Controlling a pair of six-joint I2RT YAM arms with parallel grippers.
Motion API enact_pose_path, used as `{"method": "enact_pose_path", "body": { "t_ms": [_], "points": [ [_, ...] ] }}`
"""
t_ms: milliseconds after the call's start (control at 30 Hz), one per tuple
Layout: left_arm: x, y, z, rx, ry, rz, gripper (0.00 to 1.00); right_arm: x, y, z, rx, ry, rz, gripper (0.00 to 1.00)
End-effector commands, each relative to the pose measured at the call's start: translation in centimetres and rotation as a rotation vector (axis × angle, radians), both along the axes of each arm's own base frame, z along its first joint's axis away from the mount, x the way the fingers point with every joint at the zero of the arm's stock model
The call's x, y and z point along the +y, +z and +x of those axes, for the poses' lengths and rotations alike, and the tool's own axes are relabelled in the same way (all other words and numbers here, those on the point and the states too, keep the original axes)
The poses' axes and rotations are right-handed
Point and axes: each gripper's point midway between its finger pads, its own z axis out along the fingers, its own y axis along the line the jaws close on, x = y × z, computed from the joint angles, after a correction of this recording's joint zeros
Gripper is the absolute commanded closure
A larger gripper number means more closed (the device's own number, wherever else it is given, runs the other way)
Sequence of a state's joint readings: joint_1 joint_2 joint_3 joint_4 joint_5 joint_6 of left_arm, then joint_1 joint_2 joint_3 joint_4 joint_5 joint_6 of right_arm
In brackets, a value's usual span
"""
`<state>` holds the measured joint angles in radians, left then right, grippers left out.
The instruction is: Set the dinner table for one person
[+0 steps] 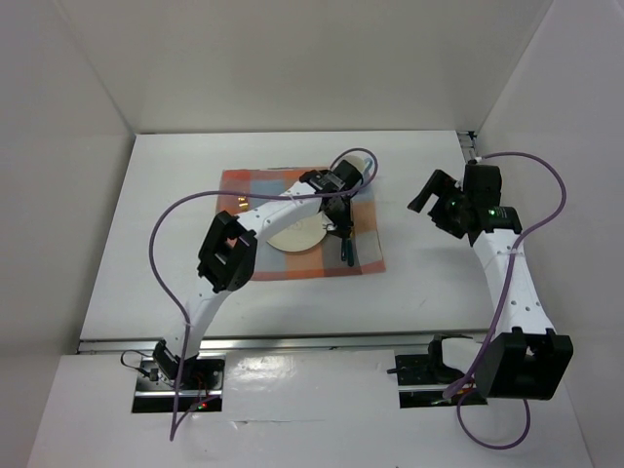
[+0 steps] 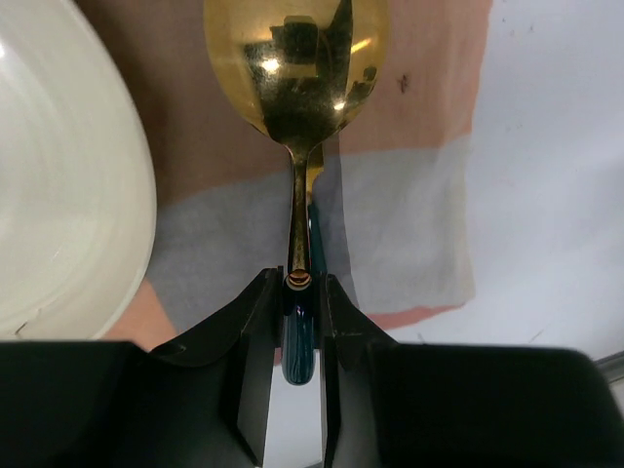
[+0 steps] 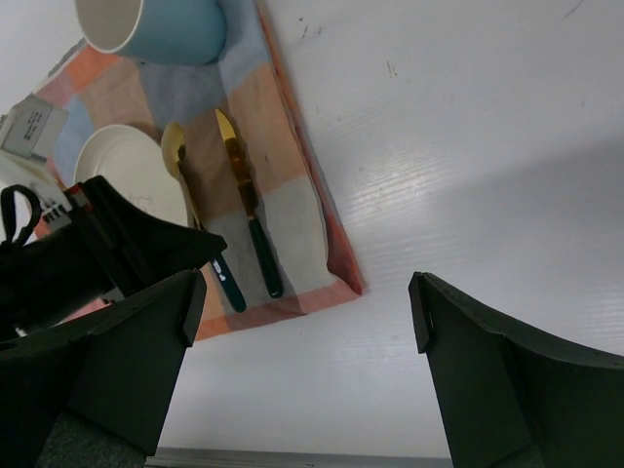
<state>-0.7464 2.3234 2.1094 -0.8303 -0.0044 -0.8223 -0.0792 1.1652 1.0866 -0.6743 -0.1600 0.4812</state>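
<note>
Gold spoon [image 2: 297, 68] pinched by left hand [image 2: 299, 285]; right hand [image 3: 307, 292] spread wide, empty.

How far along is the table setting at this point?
Done: checked cloth laid, with plate, knife and blue mug on it. In hand: left gripper closed on the handle of the spoon, which sits between plate and knife. Left: release it; no fork shows. Right gripper open, empty.

White arm links [image 1: 512, 278], black joints [image 1: 227, 255], purple cables [image 1: 154, 252], black end effector fingers [image 3: 117, 361].
</note>
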Motion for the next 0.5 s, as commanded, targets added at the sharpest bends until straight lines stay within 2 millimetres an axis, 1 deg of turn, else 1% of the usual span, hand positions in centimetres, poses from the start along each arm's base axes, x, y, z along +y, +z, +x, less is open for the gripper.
{"method": "enact_pose_path", "body": {
  "t_ms": [0, 67, 100, 167, 200, 233, 300, 333, 400, 467],
  "points": [
    [-0.2, -1.1, 0.4, 0.035, 0.035, 0.006, 1.0, -0.4, 2.1, -0.2, -0.055, -0.01, -0.017, 0.01],
    [-0.2, -1.7, 0.6, 0.039, 0.05, 0.014, 1.0, -0.6, 2.4, 0.0, -0.063, -0.019, -0.025, 0.01],
    [0.0, -2.1, 0.6, 0.039, 0.055, 0.027, 0.79, -0.6, 2.4, 0.0, -0.063, -0.019, -0.025, 0.01],
    [0.0, -2.3, 0.6, 0.038, 0.055, 0.027, 0.59, -0.8, 2.5, -0.3, -0.063, -0.021, -0.039, 0.01],
    [0.5, -2.6, 0.8, 0.044, 0.064, 0.033, 0.54, -0.8, 2.5, -0.3, -0.063, -0.021, -0.039, 0.01],
    [0.3, -1.8, 1.0, 0.027, 0.064, 0.016, 0.43, -0.8, 2.5, -0.3, -0.063, -0.021, -0.039, 0.01],
    [0.5, -1.1, 0.9, 0.014, 0.055, 0.01, 0.34, -0.8, 2.4, -0.5, -0.054, -0.02, -0.038, 0.01],
    [0.5, -1.1, 0.9, 0.009, 0.041, 0.014, 0.34, -0.8, 2.4, -0.5, -0.054, -0.02, -0.038, 0.01],
    [0.3, 0.6, 0.8, -0.01, 0.026, -0.015, 0.33, -0.8, 2.4, -0.5, -0.054, -0.02, -0.038, 0.01],
    [0.3, 2.0, 0.9, -0.034, 0.014, -0.028, 0.33, -0.8, 2.4, -0.5, -0.054, -0.02, -0.038, 0.01]
  ]
}}
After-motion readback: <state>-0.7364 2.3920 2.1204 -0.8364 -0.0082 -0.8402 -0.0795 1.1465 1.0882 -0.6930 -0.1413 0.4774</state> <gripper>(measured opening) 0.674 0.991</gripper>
